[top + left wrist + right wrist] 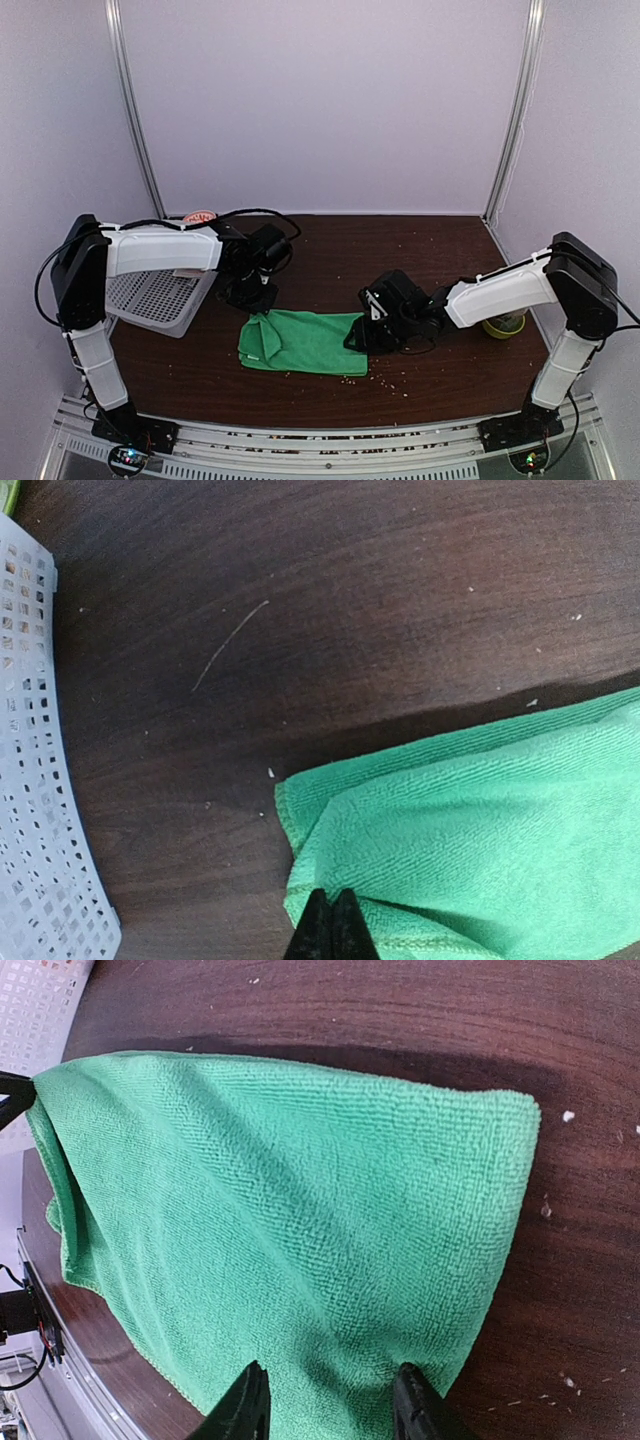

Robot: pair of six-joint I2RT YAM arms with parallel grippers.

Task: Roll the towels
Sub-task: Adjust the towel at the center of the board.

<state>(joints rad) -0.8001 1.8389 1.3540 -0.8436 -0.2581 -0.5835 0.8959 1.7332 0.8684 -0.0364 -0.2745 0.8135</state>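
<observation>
Green cloth, one towel (300, 342), lies mostly flat in the middle of the dark wood counter (430, 250), its left end bunched where the left fingers (322, 932) are pinched shut on a fold. The right fingers (248, 1410) stand spread apart over its right edge, gripping nothing. One white mesh basket (150, 298) sits at the left and one small greenish bowl (505, 324) at the right, with crumbs (385, 378) scattered about.
</observation>
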